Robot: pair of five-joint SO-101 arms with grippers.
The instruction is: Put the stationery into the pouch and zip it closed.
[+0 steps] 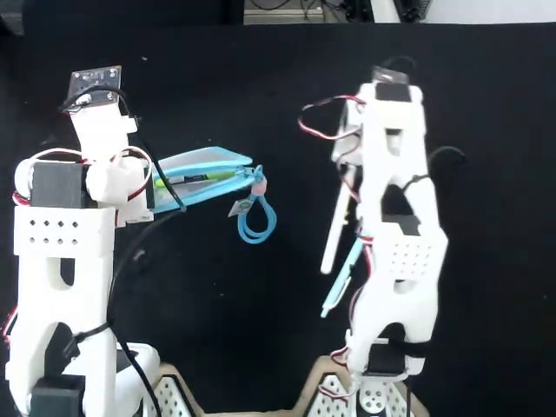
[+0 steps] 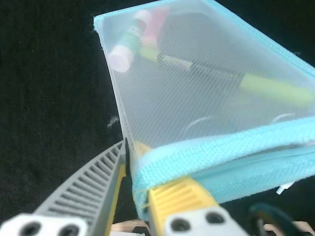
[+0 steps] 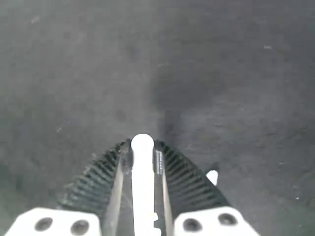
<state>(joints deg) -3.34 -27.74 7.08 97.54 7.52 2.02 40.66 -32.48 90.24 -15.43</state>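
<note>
Currently, the pouch (image 1: 201, 176) is being held left of centre in the high view, above the black table (image 1: 261, 87). Its corner is being pinched by the left gripper (image 2: 130, 150), whose grey finger (image 2: 93, 189) and yellow finger (image 2: 174, 196) are pressed together on the mesh just beside the blue zip band (image 2: 221, 152). Whether the zip is drawn cannot be told. A glue stick (image 2: 125, 46), a pink item (image 2: 156, 22) and a green marker (image 2: 275, 88) are being carried inside the pouch. A blue cord loop (image 1: 257, 219) is hanging at the pouch's right end. Right of centre in the high view, a white pen (image 3: 142, 169) is being gripped lengthwise by the right gripper (image 3: 142, 147), its jaws closed on it. A light-blue pen (image 1: 341, 280) is lying just below the white one, beside the right arm.
</note>
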